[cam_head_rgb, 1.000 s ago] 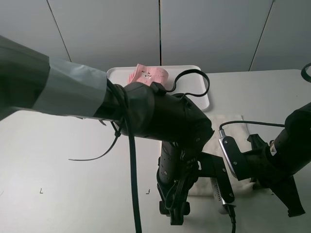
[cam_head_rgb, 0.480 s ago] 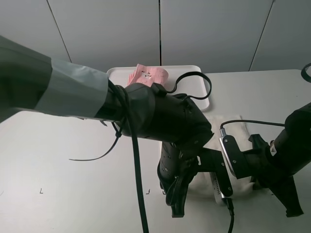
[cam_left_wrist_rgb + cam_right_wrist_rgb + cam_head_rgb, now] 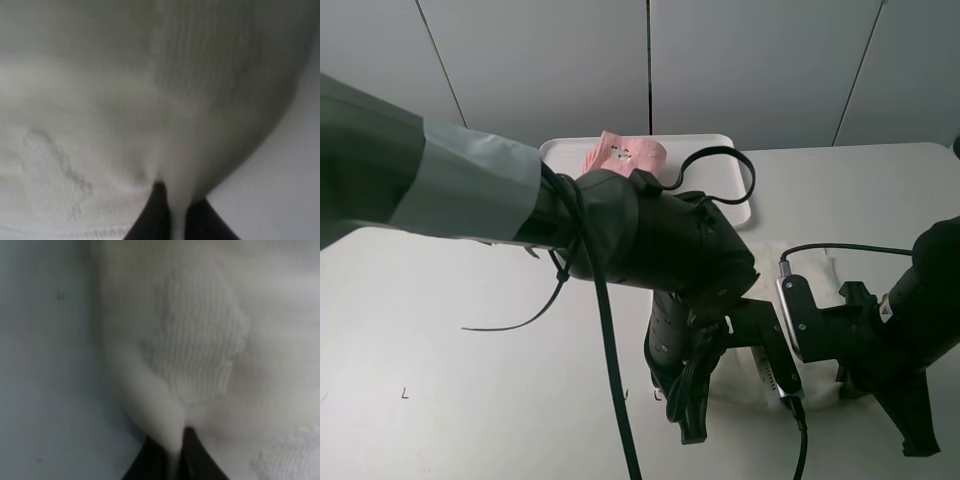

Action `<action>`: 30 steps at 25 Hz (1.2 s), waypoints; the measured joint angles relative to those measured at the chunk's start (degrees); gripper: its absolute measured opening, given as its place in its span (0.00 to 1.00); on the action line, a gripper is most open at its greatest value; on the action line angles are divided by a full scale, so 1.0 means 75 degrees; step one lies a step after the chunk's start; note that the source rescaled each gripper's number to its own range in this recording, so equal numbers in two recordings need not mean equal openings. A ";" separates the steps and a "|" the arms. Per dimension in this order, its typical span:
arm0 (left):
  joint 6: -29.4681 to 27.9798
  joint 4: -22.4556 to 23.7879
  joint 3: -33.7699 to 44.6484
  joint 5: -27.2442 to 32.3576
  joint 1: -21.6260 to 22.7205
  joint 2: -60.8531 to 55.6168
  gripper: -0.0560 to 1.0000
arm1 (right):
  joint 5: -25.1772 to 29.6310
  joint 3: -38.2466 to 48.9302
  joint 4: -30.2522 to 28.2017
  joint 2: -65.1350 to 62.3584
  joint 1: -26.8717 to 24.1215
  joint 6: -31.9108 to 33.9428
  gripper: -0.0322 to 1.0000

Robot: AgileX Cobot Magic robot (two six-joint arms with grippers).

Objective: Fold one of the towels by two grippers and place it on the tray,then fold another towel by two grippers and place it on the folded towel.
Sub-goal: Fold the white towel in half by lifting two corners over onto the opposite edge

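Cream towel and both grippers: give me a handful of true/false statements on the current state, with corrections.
1. The pale pink soft cloth towel lies on the flat white rectangular plastic tray. True.
2. The left gripper hangs open above the cream off-white fluffy cloth towel. False: it is shut, with a fold of that towel pinched between its fingers.
3. The right gripper is shut on the cream towel. True.
4. The cream towel lies on top of the pink towel. False: it is on the table, on the near side of the tray, apart from the pink towel.
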 joint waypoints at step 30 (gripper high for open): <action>-0.1104 -0.0566 0.0049 -0.1471 0.1523 -0.1466 0.05 | -0.0128 -0.0726 -0.0430 -0.2202 0.0000 0.6401 0.03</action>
